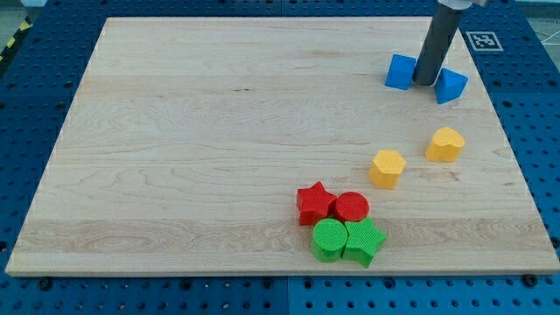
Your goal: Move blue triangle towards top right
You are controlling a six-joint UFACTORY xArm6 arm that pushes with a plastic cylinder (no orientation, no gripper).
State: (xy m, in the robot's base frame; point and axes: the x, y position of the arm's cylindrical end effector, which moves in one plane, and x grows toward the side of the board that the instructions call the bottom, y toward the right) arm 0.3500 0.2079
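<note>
The blue triangle (pixel 451 86) lies near the board's top right, just right of my rod. A second blue block (pixel 400 72), roughly cube-shaped, lies just left of the rod. My tip (pixel 424 82) rests on the board between the two blue blocks, close to both; I cannot tell whether it touches either.
A yellow heart (pixel 445 144) and a yellow hexagon (pixel 387 168) lie below the blue blocks. A red star (pixel 315 203), red cylinder (pixel 353 207), green cylinder (pixel 330 240) and green star (pixel 364 241) cluster near the bottom edge. The wooden board (pixel 192 140) ends close to the triangle's right.
</note>
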